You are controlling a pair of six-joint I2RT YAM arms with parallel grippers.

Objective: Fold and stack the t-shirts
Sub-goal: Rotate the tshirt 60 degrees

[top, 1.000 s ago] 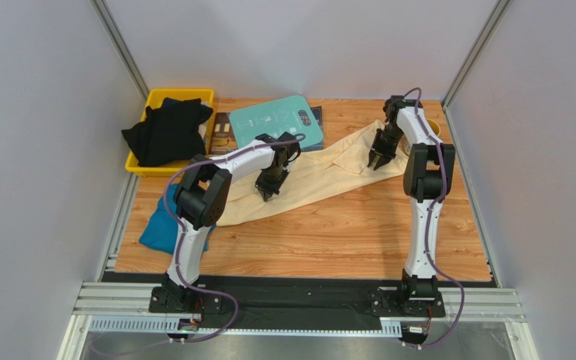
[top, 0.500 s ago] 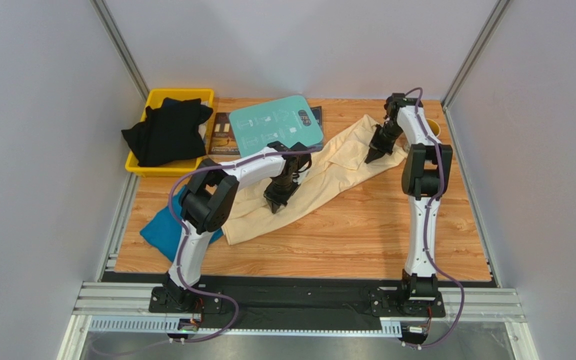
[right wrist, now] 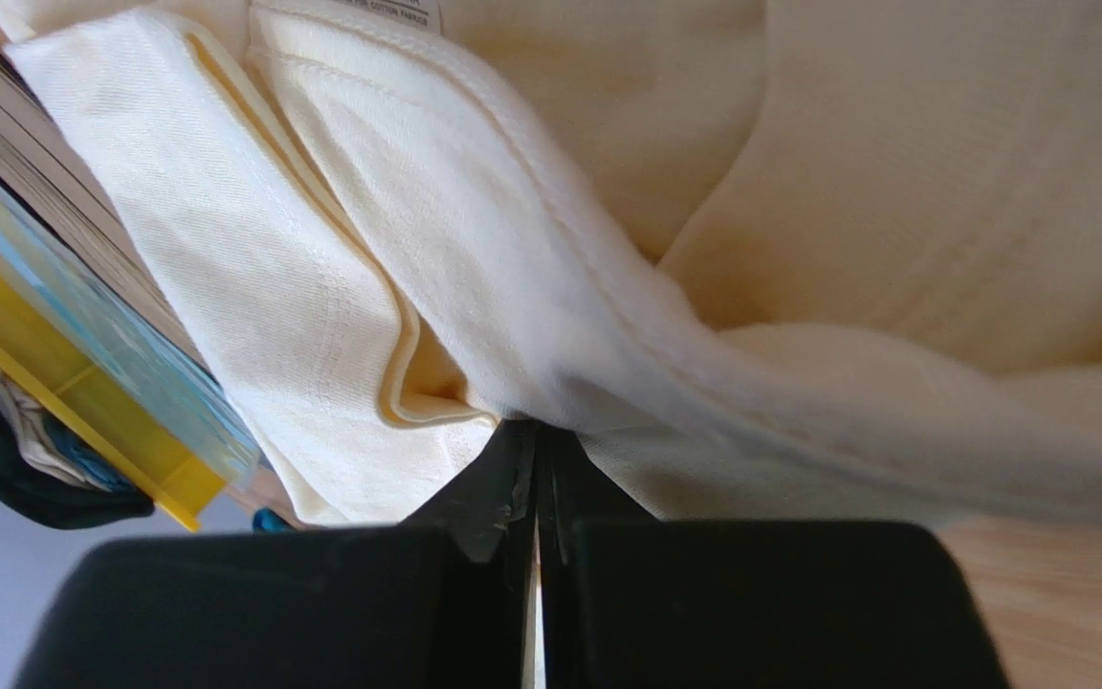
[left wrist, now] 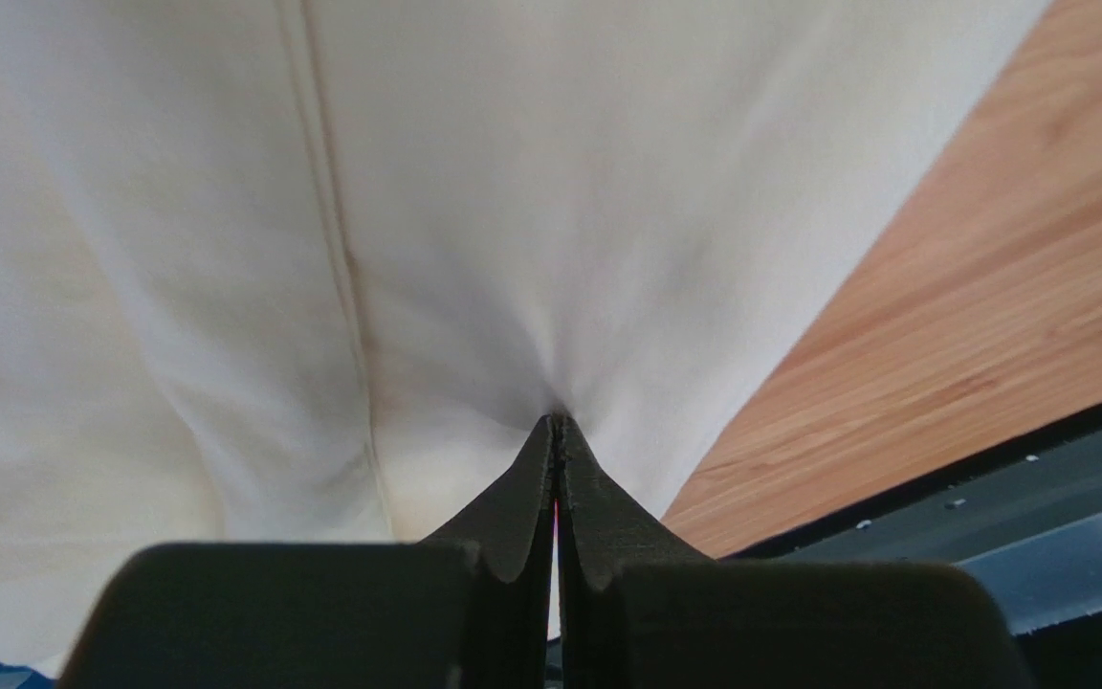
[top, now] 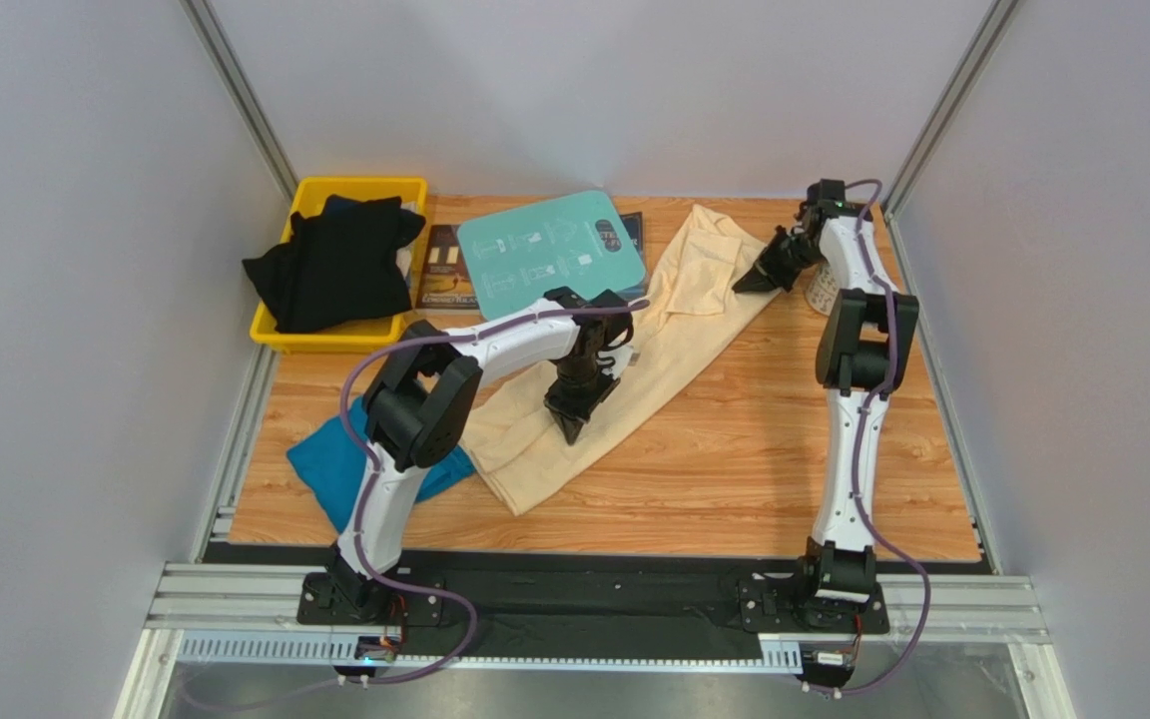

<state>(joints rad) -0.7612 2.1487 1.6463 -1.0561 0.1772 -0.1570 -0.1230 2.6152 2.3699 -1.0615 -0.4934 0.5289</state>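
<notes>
The pale cream-yellow t-shirt (top: 656, 337) lies stretched diagonally across the table, from the back right to the front middle. My left gripper (top: 569, 423) is shut on its lower part; the left wrist view shows the cloth (left wrist: 442, 216) pinched at the fingertips (left wrist: 557, 427). My right gripper (top: 755, 280) is shut on the shirt's upper edge at the back right; the right wrist view shows the cloth (right wrist: 586, 287) gathered at the jaws (right wrist: 535, 431). A teal-blue t-shirt (top: 329, 462) lies at the front left, partly under the left arm. Black t-shirts (top: 329, 262) are heaped in the yellow bin.
A yellow bin (top: 311, 336) stands at the back left. A rigid teal board (top: 551, 247) lies at the back middle on a dark printed sheet (top: 443, 264). Something pale (top: 824, 285) is behind the right arm. Grey walls close in on both sides.
My left gripper has pulled the cream shirt's lower part right and toward the front. My right gripper has carried the upper edge back. The shirt now lies steeper and more stretched.
</notes>
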